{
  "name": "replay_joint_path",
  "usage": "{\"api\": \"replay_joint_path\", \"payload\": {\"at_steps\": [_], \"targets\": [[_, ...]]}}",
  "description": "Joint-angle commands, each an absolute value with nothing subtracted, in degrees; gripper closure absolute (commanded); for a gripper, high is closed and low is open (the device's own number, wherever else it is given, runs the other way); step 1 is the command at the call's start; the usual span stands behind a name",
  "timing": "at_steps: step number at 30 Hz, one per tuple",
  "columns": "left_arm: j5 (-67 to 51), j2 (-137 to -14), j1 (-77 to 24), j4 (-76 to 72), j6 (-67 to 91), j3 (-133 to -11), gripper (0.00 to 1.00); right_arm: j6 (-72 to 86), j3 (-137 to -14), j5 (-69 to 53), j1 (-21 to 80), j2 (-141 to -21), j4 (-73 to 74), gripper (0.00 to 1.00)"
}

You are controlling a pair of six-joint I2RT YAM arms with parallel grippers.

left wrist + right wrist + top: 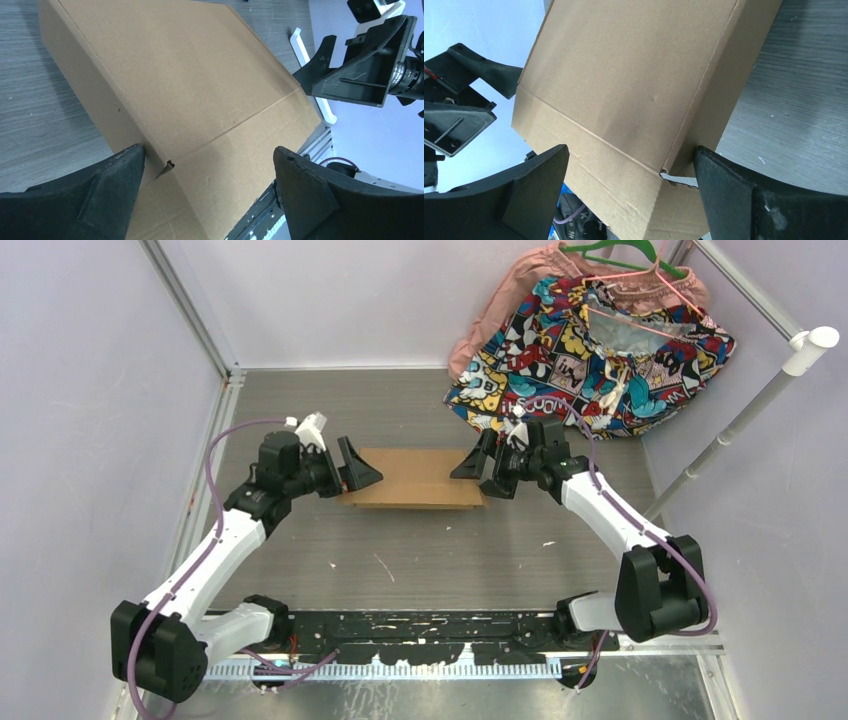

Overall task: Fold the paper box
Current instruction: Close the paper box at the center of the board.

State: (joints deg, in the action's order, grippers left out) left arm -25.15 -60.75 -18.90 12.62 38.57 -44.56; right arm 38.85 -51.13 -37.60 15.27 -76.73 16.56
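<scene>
Box interior hidden: the paper box (415, 478) is closed, lid down, contents not visible. From overhead its two short ends run under the black fingers of each arm, so the end walls cannot be made out. Left gripper (350, 472) at one end, right gripper (483, 472) at the other, box between them on the grey table (400, 550). Both stand spread wide, gripping nothing. In the left wrist camera the fingers (100, 200) straddle the near corner of the box; one tip sits right at the side wall, and contact cannot be judged. A small gap or tab shows at that corner seam, just inside the tip. The opposite arm's fingers show beyond the far end. In the right wrist camera the fingers (764, 200) straddle the box likewise; a pale sliver pokes out at the corner beside one tip, too small to identify. The box's near edge is cut off below the fingers in both wrist cameras. Box is plain brown corrugated, unprinted, shallow, rectangular, with one crease line across the lid. Well beyond the right fingers, a comic-print cloth (600, 340) hangs partly over a pink cloth (500, 300), which it largely covers.
</scene>
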Motion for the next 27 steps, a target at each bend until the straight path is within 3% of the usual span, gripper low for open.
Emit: {"api": "replay_joint_path", "payload": {"at_steps": [1, 27], "targets": [[-30.16, -59.55, -19.36, 18.18, 39.93, -49.55, 0.00, 42.95, -54.76, -44.32, 15.89, -73.45, 16.45, 0.00], [-31.85, -61.31, -19.29, 37.33, 44.25, -60.45, 0.00, 48.89, -58.79, -48.88, 15.91, -70.00, 28.23, 0.00]]}}
